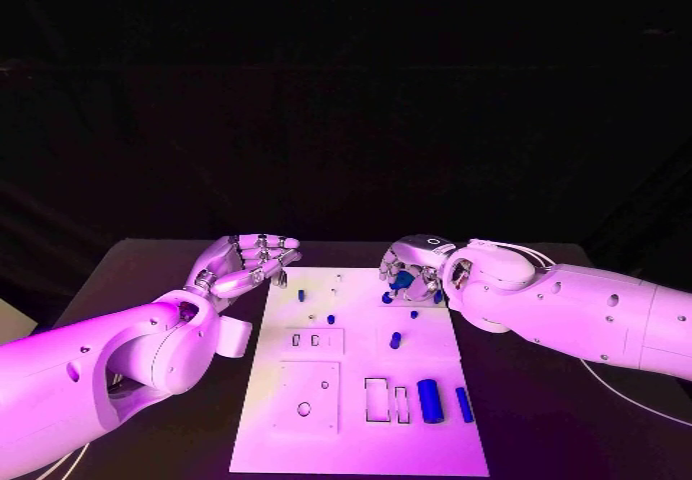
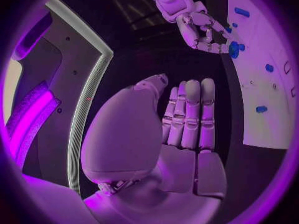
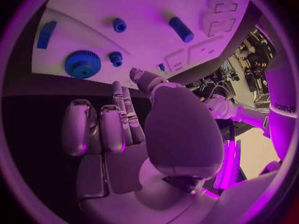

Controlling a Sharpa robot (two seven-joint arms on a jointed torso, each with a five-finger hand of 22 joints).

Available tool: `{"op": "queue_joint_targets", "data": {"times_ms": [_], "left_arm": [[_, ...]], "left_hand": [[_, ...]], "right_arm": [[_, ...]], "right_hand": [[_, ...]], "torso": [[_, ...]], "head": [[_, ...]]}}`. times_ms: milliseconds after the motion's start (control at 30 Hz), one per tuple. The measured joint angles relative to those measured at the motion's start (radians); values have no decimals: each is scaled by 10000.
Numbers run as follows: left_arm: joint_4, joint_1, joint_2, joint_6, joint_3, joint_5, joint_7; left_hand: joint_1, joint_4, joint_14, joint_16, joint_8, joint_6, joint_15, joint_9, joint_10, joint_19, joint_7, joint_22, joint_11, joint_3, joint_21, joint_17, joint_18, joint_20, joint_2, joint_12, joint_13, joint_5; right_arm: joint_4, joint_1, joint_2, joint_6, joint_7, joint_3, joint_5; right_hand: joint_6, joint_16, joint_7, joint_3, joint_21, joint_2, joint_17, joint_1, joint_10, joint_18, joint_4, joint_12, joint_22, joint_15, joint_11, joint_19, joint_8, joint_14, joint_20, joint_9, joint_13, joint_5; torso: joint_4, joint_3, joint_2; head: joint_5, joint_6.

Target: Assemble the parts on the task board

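Black table [image 1: 173,270]; both hands hover, seemingly empty.

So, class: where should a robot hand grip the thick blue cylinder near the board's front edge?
Probably across its middle, from above: the thick blue cylinder lies flat, and a slim blue piece close beside it crowds a sideways approach.

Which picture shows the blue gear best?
The right wrist view: the blue gear lies in the open on the white board, teeth clear. In the head view the right hand mostly hides it. The left wrist view shows it small, beside that hand.
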Motion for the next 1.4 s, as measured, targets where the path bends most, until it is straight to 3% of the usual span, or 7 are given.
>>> {"op": "queue_joint_targets", "data": {"times_ms": [633,1033,1133,1400], "left_arm": [[50,5,-138,-1,2,-31,-86],[10,5,-158,-6,2,-31,-102],[10,6,-160,-6,2,-31,-104],[16,6,-172,-5,2,-29,-108]], "left_hand": [[-79,28,-1,56,-1,-87,3,23,-120,155,15,262,43,28,239,-2,1,23,0,-1,19,0],[-79,-14,-39,99,-1,-157,40,42,-255,226,17,377,71,70,359,-12,0,24,0,-1,18,0],[-79,-14,-39,99,-1,-157,40,53,-255,226,17,396,71,70,359,-12,0,24,0,-1,18,0],[-79,-14,-39,99,-1,-157,40,53,-278,226,18,419,94,70,403,-12,0,24,0,-1,17,0]], "right_arm": [[-309,-130,208,340,-445,-7,-505],[-367,-197,291,473,-508,-6,-588],[-398,-201,308,499,-517,-6,-595],[-463,-205,351,524,-534,1,-612]], "right_hand": [[-70,123,-71,-96,241,39,112,-39,-36,1,40,0,354,1,-36,109,-50,-1,35,68,67,0],[88,270,-83,114,512,132,191,-131,131,1,249,0,780,1,-123,253,0,-1,4,214,212,2],[182,305,-111,165,580,135,196,-128,159,-109,279,0,834,-21,-121,267,73,20,18,256,238,2],[369,370,-146,482,629,319,211,56,265,-113,266,1,890,-36,-156,267,177,34,18,371,302,-35]], "torso": [[137,11,187],[167,-6,259],[169,-10,273],[175,-13,307]], "head": [[-81,-46],[-64,-37],[-60,-37],[-55,-36]]}}
